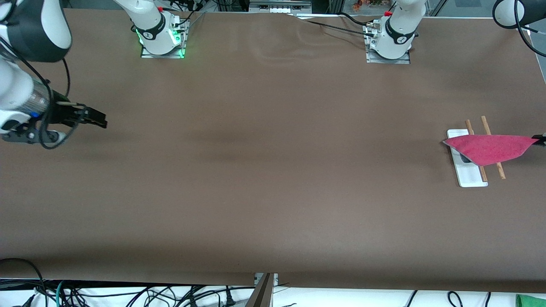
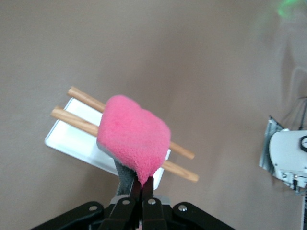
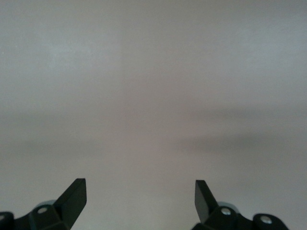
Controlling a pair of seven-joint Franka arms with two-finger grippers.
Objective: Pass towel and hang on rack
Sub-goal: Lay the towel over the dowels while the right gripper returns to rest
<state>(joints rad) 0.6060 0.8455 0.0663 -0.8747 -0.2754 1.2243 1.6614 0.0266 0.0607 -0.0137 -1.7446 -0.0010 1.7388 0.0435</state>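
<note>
The pinkish-red towel [image 1: 488,148] [image 2: 134,136] lies draped across the two wooden rods of the rack [image 1: 472,175] [image 2: 73,140], at the left arm's end of the table. One corner stretches out sideways off the rods. My left gripper [image 1: 538,140] [image 2: 147,182] is shut on that corner, higher than the rods, and the towel's dark grey back shows beside its fingers. My right gripper [image 1: 99,120] [image 3: 140,189] moves open over bare table at the right arm's end, with nothing between its fingers.
Both arm bases [image 1: 162,40] [image 1: 389,42] stand along the table edge farthest from the front camera. Brown table surface [image 1: 273,170] spreads wide between the two grippers. Cables hang off the table edge nearest the front camera.
</note>
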